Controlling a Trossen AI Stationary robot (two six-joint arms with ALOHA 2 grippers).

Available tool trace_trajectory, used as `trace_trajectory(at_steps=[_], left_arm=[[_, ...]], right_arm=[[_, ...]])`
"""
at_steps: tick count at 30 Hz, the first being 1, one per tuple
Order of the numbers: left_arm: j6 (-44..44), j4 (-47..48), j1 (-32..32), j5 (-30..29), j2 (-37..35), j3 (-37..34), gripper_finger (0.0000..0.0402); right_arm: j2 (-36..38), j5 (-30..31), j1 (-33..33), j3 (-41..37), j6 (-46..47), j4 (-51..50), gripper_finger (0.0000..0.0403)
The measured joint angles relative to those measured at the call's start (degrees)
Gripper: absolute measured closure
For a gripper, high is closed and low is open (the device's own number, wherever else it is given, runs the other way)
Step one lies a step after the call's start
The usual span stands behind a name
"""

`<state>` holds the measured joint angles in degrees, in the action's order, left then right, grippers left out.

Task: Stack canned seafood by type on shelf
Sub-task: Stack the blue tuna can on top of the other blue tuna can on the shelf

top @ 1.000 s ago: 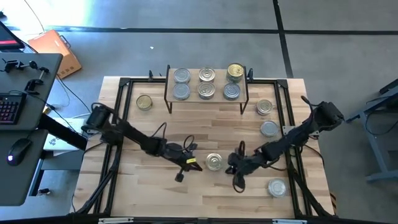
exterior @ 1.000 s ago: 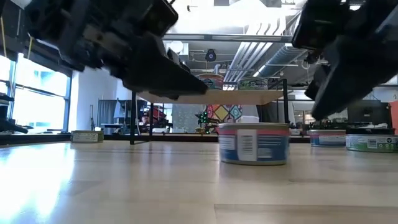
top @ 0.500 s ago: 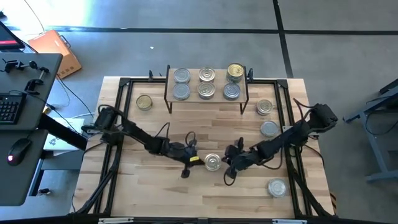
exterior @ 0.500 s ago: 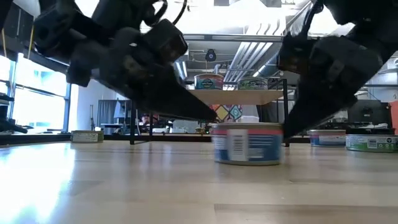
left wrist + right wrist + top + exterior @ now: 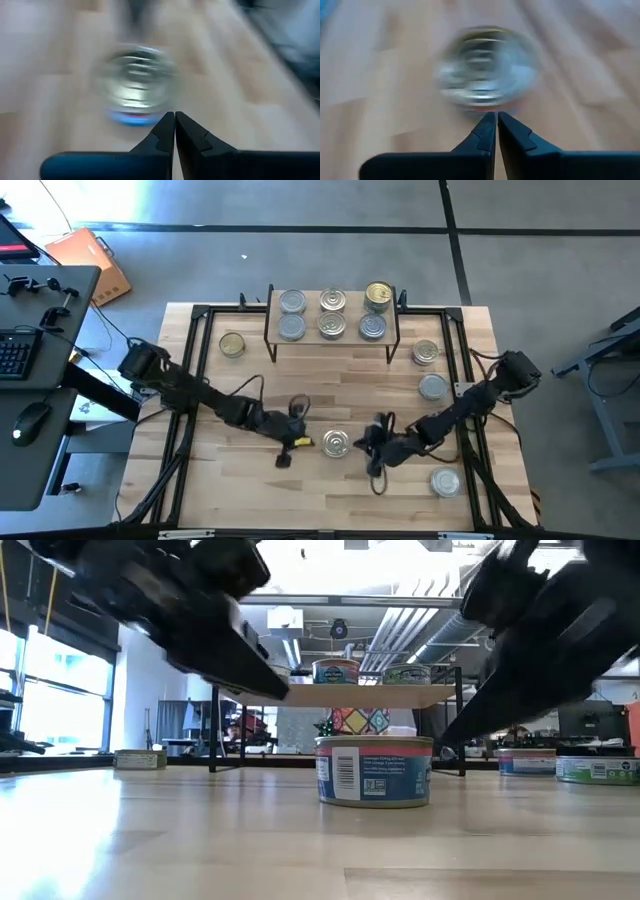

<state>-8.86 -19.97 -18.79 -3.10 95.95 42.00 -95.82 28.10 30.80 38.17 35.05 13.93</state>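
Observation:
A round tin [image 5: 336,443] with a silver top and a blue-and-white label [image 5: 375,770] stands upright on the tabletop, near the middle front. My left gripper [image 5: 304,442] is shut; it hangs to the tin's left, raised above it [image 5: 284,690] and apart from it. My right gripper [image 5: 366,446] is shut too, its tips [image 5: 441,739] by the tin's right upper edge. The shelf [image 5: 311,315] at the back bears several tins in two rows. My right gripper has its shut fingertips [image 5: 497,116] at the tin's upper rim on the right side [image 5: 429,743], slanting down from the table's right. The tin stands flat on the table. Whether the tips touch it, I cannot tell.
Loose tins stand on the table: a gold-topped one [image 5: 232,345] at the back left, two [image 5: 425,353] [image 5: 432,387] on the right and one [image 5: 444,481] at the front right. A black frame [image 5: 196,340] runs round the table's edges.
The tin has slid a little toward the table's left and near edge and turned about on the spot. My right gripper followed it leftward, sinking slightly. My left gripper first came in low at the tin, then drew back left and rose.

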Motion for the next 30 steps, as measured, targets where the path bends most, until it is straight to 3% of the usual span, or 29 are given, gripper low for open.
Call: trace_trajectory(at_steps=[3, 10, 13, 16, 19, 22, 26, 30], left_arm=[[-1.6, -4.3, -1.2, 5.3, 3.6, 0.0, 0.0400], [-3.8, -17.0, 0.1, 2.2, 14.0, -0.1, 0.0401], [-4.6, -14.3, 1.2, 0.8, 13.2, -0.1, 0.0401], [-4.5, -8.0, 2.1, -5.0, 10.2, 0.0, 0.0401], [-4.6, 0.4, 1.5, -10.8, 5.9, 0.1, 0.0401], [-4.7, 7.0, 0.7, -12.8, 3.1, -0.1, 0.0401], [-2.2, 5.2, -1.0, -12.9, 2.4, 0.0, 0.0401], [0.8, 0.9, -2.7, -12.5, 3.6, 0.0, 0.0401]], right_arm=[[-2.6, 1.5, -2.3, 0.0, 0.7, 1.1, 0.0392], [-7.0, -9.5, -5.8, 2.7, -1.7, 2.5, 0.0392], [-7.1, -14.8, -5.0, 3.8, -2.4, 1.5, 0.0392], [-7.1, -18.3, -2.7, 4.7, -4.0, 3.6, 0.0392], [-7.1, -17.0, -0.6, 4.6, -7.4, 3.0, 0.0392], [-7.2, -13.4, 1.2, 4.5, -10.4, 3.7, 0.0392], [-7.2, -12.1, 2.7, 4.5, -14.3, 7.4, 0.0388], [-7.1, -12.5, 4.6, 6.6, -24.2, 15.1, 0.0361]])
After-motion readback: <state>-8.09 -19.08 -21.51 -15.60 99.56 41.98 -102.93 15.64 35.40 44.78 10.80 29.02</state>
